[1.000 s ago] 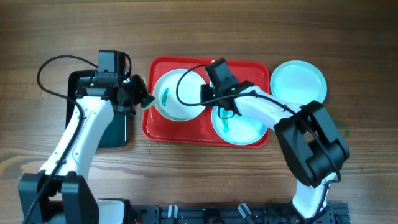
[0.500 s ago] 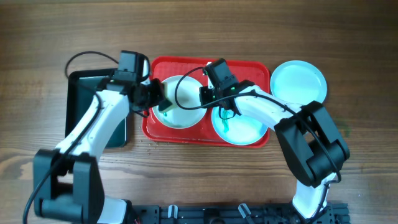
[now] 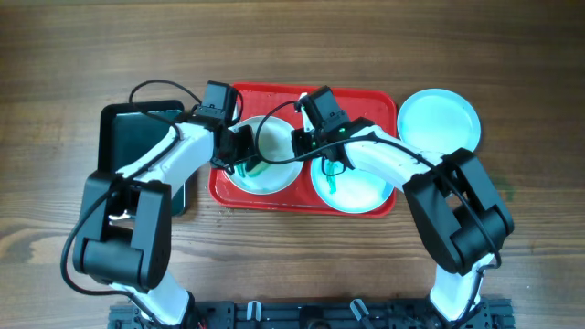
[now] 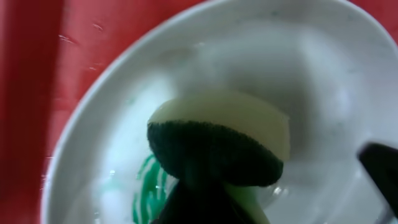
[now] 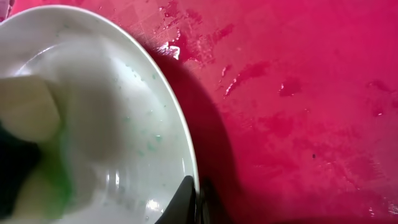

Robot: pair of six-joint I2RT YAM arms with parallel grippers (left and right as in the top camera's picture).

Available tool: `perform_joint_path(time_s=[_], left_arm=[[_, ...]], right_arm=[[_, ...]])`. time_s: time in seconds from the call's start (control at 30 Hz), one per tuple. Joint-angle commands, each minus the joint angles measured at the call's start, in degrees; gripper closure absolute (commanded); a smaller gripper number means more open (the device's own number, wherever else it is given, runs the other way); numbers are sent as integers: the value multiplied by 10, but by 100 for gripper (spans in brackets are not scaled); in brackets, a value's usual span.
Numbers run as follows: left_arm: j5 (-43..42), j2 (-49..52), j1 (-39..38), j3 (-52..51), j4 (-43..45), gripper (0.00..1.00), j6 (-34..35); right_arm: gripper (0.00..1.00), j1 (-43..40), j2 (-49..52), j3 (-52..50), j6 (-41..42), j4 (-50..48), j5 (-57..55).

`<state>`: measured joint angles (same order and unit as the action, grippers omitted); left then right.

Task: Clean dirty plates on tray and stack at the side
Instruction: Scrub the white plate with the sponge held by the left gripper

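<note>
White plate: left claw presses sponge, right claw pinches rim

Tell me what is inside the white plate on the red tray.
A sponge, pale foam with a dark green pad, held in the left jaws, and a green smear beside it. The white plate under the sponge is covered, so dirt there cannot be seen.

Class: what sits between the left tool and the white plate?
A sponge, pale with a dark green scouring face, gripped by the left tool over the white plate; the left wrist view shows it.
</note>
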<state>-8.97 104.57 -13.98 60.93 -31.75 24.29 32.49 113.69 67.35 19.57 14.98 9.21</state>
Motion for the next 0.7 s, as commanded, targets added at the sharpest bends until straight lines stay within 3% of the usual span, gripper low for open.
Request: perform_joint_path(time_s=[0.0,0.2,0.33,0.4,0.53,0.6,0.67], left_arm=[[226,6,7,-4,-21,96,1],[220,-56,5,9,-30,96,1],[-14,-49,2,9,-7,96,1],[-77,-28,-4,9,6,96,2],[-85,10,-24,9,12,96,5],[-41,16,-26,9,12,96,5],[63,16,-26,9,9,96,5]], right_arm=[[96,1,12,2,-14,3,-4],[96,1,12,2,-13,2,-4],[96,1,12,2,-13,-3,-3],[96,1,12,3,-11,-1,-3],[96,1,12,3,-11,-2,-3],[96,1,12,2,-11,-1,-3],[96,1,12,2,-11,0,-3]])
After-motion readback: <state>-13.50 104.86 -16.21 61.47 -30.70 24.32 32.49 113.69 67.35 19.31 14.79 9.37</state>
